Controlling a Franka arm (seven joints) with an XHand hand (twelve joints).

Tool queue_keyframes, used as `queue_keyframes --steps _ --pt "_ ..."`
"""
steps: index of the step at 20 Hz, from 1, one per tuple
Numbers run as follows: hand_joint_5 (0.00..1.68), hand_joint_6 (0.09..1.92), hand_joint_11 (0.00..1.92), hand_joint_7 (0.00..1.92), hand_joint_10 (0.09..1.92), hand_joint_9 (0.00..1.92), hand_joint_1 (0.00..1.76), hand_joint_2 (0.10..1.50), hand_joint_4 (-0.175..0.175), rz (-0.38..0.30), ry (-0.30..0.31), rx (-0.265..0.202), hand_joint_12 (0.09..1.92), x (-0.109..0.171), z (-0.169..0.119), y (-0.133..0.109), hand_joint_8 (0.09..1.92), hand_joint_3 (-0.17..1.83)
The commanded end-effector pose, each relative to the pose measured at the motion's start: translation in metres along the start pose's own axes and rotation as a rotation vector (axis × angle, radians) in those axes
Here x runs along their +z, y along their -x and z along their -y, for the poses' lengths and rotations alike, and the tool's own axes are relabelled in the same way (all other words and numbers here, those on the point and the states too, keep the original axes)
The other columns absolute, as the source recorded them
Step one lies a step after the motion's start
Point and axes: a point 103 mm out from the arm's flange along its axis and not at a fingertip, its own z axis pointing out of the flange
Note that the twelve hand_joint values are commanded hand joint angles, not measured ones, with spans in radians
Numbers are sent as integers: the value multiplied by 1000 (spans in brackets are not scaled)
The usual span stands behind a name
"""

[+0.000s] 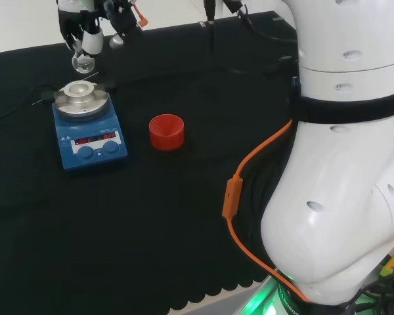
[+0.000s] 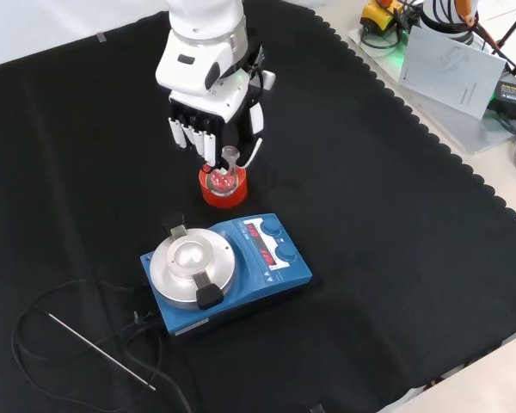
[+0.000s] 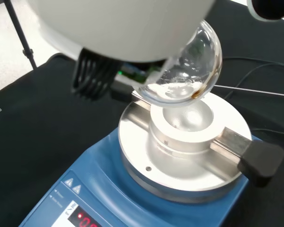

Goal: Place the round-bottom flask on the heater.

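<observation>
The clear round-bottom flask (image 1: 83,63) hangs by its neck from the hand (image 1: 85,33), whose fingers are curled round it. In the head view its bulb is just above the far side of the blue heater (image 1: 92,141). The wrist view shows the bulb (image 3: 189,71) tilted, a little above and beside the metal bowl on the heater (image 3: 180,156). In the front view the hand (image 2: 208,107) and flask (image 2: 222,178) appear above the heater (image 2: 267,267), in front of the red stand.
A red ribbed ring stand (image 1: 166,131) (image 2: 228,200) sits on the cloth, right of the heater in the head view. A thin metal rod (image 2: 95,348) and black cable lie by the heater. The arm's white links (image 1: 341,164) fill the head view's right.
</observation>
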Motion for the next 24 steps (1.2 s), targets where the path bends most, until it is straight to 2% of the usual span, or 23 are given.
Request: queue_keyframes --steps 1,9,15,19,24 --pt "1244 750 1434 1447 549 1689 1339 413 -175 -3 -5 -33 935 0 -14 -13 780 1074" --pt "1244 749 1437 1448 549 1689 1339 412 -175 -1 -19 -76 934 4 -41 -24 779 1075" --pt "1244 749 1438 1448 549 1689 1339 412 -175 -1 -22 -89 934 11 -61 -25 779 1075" --pt "1244 749 1438 1448 549 1689 1339 412 -175 -17 -5 -71 934 12 -68 -21 779 1076" --pt "1245 749 1439 1449 549 1689 1339 411 -175 -23 -6 -73 934 19 -74 -17 778 1076"
